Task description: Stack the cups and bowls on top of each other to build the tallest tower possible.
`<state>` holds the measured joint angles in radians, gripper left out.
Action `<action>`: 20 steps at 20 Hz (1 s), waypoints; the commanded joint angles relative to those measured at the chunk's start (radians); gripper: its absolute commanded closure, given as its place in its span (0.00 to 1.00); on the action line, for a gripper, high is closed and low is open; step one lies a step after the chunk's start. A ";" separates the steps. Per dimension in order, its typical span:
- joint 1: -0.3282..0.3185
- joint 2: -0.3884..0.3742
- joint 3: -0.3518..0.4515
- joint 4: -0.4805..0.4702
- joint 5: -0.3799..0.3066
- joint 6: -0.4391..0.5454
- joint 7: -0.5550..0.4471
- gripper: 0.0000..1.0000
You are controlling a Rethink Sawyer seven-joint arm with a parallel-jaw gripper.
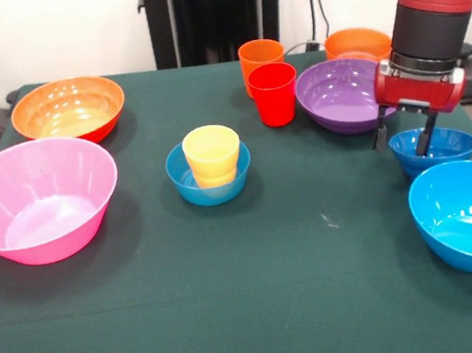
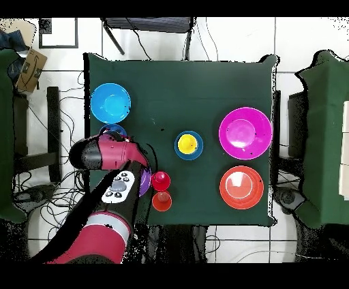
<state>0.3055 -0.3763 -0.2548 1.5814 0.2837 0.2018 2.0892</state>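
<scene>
Bright blue bowl (image 1: 467, 213) waits at five o'clock; behind it, the spread gripper (image 1: 403, 140) straddles the small blue bowl's (image 1: 433, 149) rim, apparently poised to pinch and lift.

Green table (image 1: 236, 314) carries bowls (image 1: 41, 200), with two cups (image 1: 274, 94) standing directly on it

1. Robotics lab: red and black arm (image 2: 102, 198) mounted at a green-clothed table (image 1: 260, 303).
2. Around that table: loose cables (image 2: 48, 204) across white tiled floor (image 2: 300, 41).
3. Beside the table: cardboard box (image 2: 28, 65).
</scene>
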 commanded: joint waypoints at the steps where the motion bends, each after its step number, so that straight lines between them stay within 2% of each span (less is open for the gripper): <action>1: -0.037 0.027 0.086 -0.001 -0.021 -0.039 0.118 0.00; 11: -0.024 0.047 0.071 -0.007 -0.016 -0.050 0.131 0.00; 20: -0.059 -0.001 0.118 0.026 -0.027 -0.013 0.104 0.00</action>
<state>0.2811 -0.3807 -0.2499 1.5830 0.2837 0.2005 2.0892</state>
